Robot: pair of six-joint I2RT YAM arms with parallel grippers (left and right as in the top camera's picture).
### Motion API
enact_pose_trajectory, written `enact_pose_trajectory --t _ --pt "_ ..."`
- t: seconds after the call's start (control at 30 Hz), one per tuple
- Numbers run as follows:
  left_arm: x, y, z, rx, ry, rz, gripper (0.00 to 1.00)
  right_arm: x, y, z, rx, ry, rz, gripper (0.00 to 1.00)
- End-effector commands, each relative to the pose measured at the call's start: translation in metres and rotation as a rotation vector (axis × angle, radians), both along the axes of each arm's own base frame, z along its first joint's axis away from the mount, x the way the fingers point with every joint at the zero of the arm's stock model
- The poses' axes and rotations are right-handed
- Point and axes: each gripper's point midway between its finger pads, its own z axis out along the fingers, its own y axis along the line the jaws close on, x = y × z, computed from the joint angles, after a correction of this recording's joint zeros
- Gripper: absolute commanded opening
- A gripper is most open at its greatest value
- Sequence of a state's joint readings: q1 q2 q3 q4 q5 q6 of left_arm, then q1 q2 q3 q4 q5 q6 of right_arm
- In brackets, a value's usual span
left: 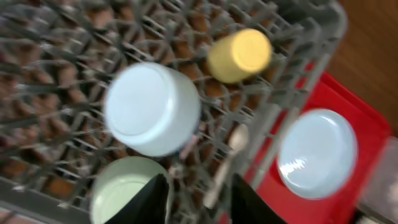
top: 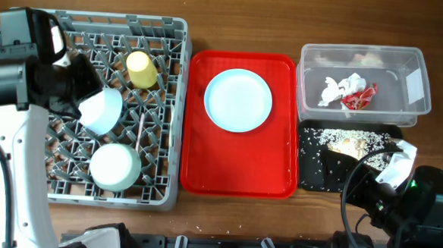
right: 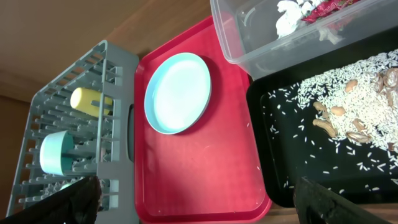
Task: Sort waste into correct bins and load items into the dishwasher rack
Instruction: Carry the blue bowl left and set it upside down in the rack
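The grey dishwasher rack (top: 173, 99) holds a yellow cup (top: 141, 69), an upturned light blue bowl (top: 101, 108) and a pale green bowl (top: 115, 166). In the blurred left wrist view a white spoon (left: 231, 149) lies among the pegs. My left gripper (left: 199, 202) hovers over the rack (left: 298, 56), jaws apart with nothing in them. The light blue plate (top: 238, 100) lies on the red tray (top: 238, 174). A napkin (top: 333, 88) and a red wrapper (top: 359, 97) sit in the clear tub (top: 414, 66). Rice scraps (right: 336, 93) cover the black tray (top: 314, 171). My right gripper (right: 208, 205) is wide open above the black tray.
The left arm (top: 26, 76) reaches over the rack's top left corner. The right arm (top: 407, 202) sits at the bottom right, partly over the black tray. Bare wooden table (top: 250, 19) shows behind the trays.
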State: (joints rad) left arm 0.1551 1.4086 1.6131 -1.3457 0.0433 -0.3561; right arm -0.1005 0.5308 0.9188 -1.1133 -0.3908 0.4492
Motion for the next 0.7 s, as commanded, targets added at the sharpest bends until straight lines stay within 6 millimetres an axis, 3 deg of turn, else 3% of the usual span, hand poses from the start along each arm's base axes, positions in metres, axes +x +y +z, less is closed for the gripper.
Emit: enact_pose_trajectory --t 0.0,0.1,0.13,0.17,0.23,0.33,0.4,0.53,0.6,0.67 --pt "-0.008 0.026 -0.03 0.084 0.079 0.177 0.25 0.0 -0.001 0.002 -0.003 -0.007 -0.009 1.0" --pt "-0.017 0.025 -0.083 0.077 0.18 0.173 0.25 0.0 -0.001 0.002 -0.003 -0.007 -0.009 0.99" --pt "-0.019 0.019 -0.109 0.046 0.218 0.161 0.25 0.0 -0.001 0.002 -0.003 -0.007 -0.009 1.0" --pt "-0.02 0.012 -0.123 0.007 0.232 0.145 0.25 0.0 -0.001 0.002 -0.003 -0.007 -0.009 1.0" --pt "-0.007 -0.023 -0.139 -0.164 0.191 0.005 0.28 0.0 -0.001 0.002 -0.003 -0.007 -0.009 0.99" --pt "0.016 -0.074 -0.119 -0.442 0.05 -0.176 0.29 0.0 -0.001 0.002 -0.003 -0.007 -0.009 1.0" --pt "0.024 -0.081 -0.111 -0.482 0.005 -0.204 0.25 0.0 -0.001 0.002 -0.003 -0.007 -0.009 1.0" --pt "0.036 -0.071 -0.074 -0.42 -0.092 -0.183 0.21 0.0 -0.001 0.002 -0.003 -0.007 -0.009 1.0" --pt "0.027 -0.046 -0.072 -0.28 -0.084 -0.086 0.24 0.0 -0.001 0.002 -0.003 -0.007 -0.009 1.0" --pt "0.007 -0.014 -0.085 -0.103 0.008 0.01 0.28 0.0 -0.001 0.002 -0.003 -0.007 -0.009 1.0"
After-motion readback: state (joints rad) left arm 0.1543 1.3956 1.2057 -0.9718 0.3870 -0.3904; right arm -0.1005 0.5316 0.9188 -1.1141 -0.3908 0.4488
